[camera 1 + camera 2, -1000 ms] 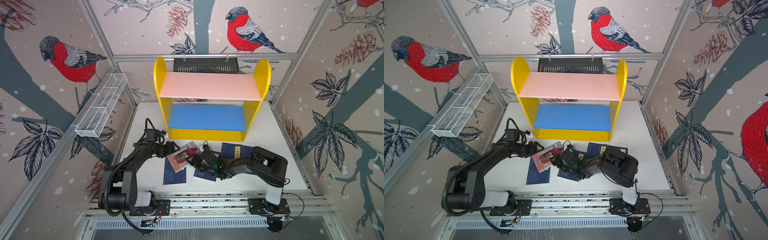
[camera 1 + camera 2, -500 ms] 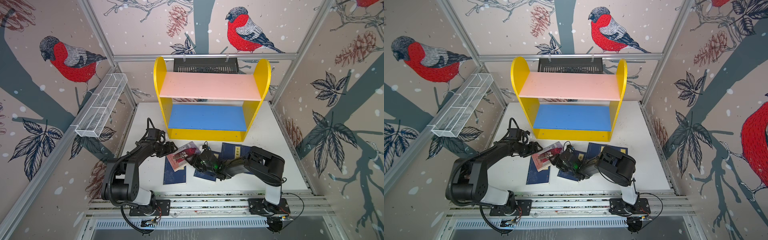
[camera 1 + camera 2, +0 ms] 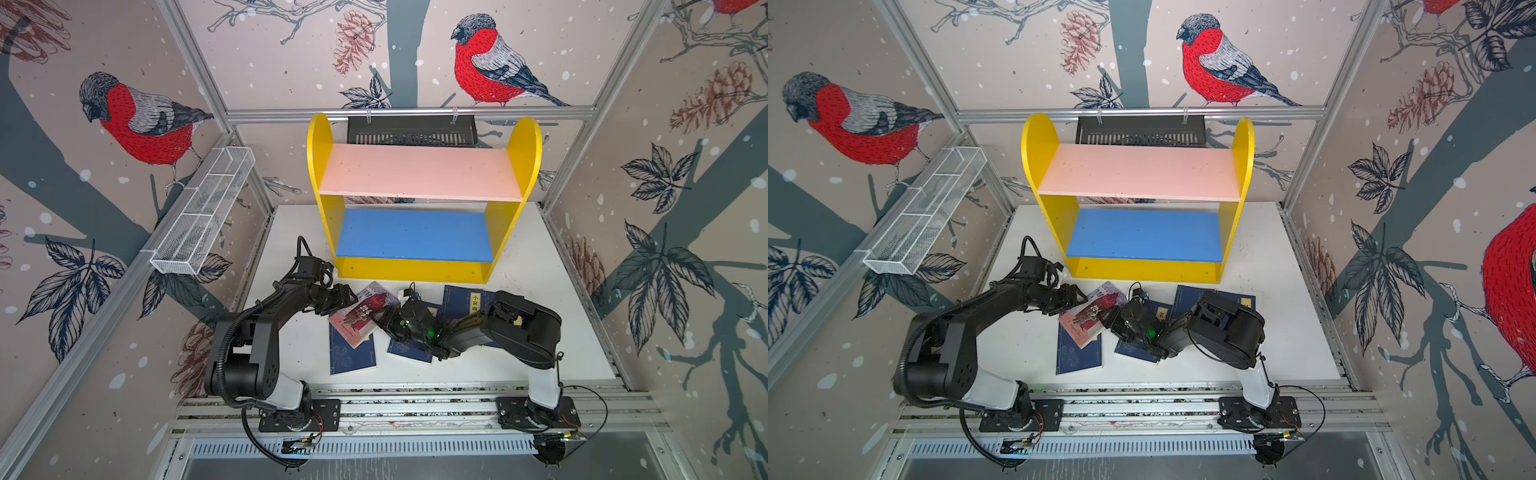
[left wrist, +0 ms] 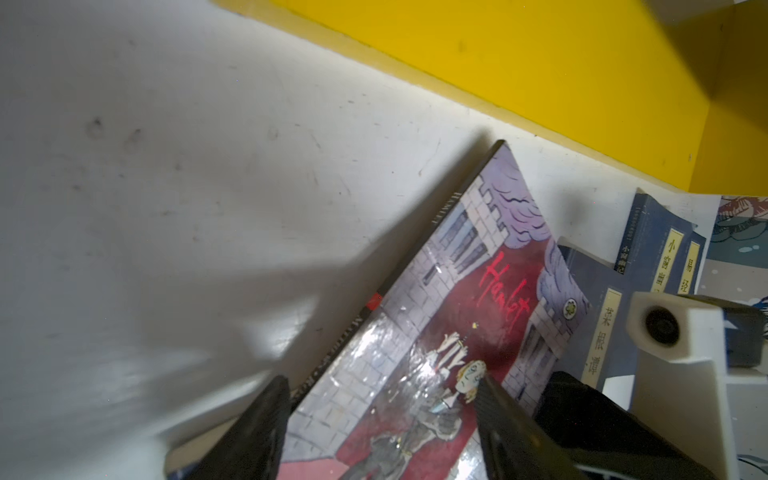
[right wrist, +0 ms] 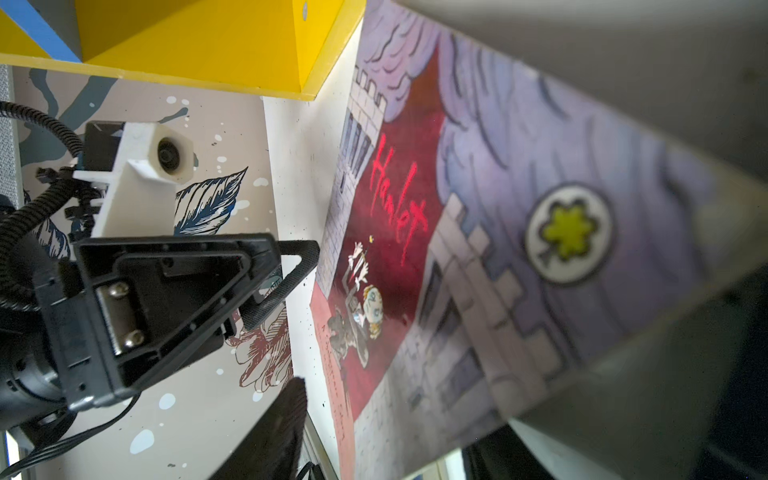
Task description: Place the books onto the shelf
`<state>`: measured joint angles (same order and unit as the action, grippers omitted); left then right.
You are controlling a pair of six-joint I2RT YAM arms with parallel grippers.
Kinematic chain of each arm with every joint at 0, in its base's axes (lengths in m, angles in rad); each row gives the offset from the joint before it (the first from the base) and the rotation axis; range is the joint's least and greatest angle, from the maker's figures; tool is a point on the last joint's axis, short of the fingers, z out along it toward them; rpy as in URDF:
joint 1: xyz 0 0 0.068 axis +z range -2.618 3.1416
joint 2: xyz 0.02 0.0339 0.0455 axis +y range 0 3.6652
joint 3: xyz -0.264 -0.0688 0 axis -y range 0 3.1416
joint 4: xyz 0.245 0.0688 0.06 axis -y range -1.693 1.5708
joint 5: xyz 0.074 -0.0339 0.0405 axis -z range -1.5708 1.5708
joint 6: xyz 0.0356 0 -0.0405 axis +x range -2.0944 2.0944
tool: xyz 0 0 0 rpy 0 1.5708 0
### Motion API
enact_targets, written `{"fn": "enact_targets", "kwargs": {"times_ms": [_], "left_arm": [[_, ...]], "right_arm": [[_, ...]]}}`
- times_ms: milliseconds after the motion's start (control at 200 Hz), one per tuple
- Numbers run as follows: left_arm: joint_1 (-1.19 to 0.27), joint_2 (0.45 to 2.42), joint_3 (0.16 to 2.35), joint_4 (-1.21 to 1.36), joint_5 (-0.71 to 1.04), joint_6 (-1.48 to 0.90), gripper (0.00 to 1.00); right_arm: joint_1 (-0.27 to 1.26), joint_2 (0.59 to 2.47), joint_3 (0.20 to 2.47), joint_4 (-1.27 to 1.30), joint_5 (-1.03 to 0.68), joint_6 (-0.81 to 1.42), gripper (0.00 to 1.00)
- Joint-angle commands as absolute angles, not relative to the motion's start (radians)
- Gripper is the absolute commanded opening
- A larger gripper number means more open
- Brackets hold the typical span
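Left gripper (image 3: 351, 298) crept toward the Hamlet book (image 3: 357, 323) — jaws wide; right gripper (image 3: 384, 318) straddles its edge, I can't tell the grip.

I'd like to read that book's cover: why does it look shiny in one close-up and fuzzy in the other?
Left wrist view: glare whitens the lower part of the Hamlet book, while the red title is sharp. Right wrist view: the cover's near end sits too close to the lens and blurs; the title farther off is readable.
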<state>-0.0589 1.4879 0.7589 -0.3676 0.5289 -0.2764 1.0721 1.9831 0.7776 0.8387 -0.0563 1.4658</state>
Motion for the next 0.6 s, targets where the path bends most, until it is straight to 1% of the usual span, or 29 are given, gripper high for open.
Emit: {"fn": "enact_targets", "kwargs": {"times_ms": [0,115,240,420,480,575,595], "left_arm": [[-0.062,1.473,0.764,-0.391,0.574,-0.256,0.71],[-0.063,1.48,0.761,-0.386,0.607,-0.255,0.71],[-0.063,1.499,0.761,-0.384,0.628,-0.255,0.71],[-0.063,1.469,0.756,-0.375,0.629,-0.252,0.71],[-0.063,1.459,0.761,-0.38,0.633,-0.253,0.72],[-0.063,1.438,0.78,-0.396,0.637,-0.247,0.73],[-0.063,1.431,0.784,-0.399,0.638,-0.246,0.73]], "right_arm": [[1.069,1.999,0.781,0.814,-0.057,1.471,0.55],[1.062,2.008,0.779,0.849,-0.064,1.47,0.5],[1.056,2.011,0.761,0.898,-0.057,1.473,0.38],[1.049,2.011,0.742,0.949,-0.054,1.475,0.3],[1.049,2.012,0.744,0.955,-0.06,1.47,0.24],[1.049,2.014,0.741,0.973,-0.066,1.468,0.22],[1.049,2.014,0.741,0.975,-0.067,1.468,0.2]]}}
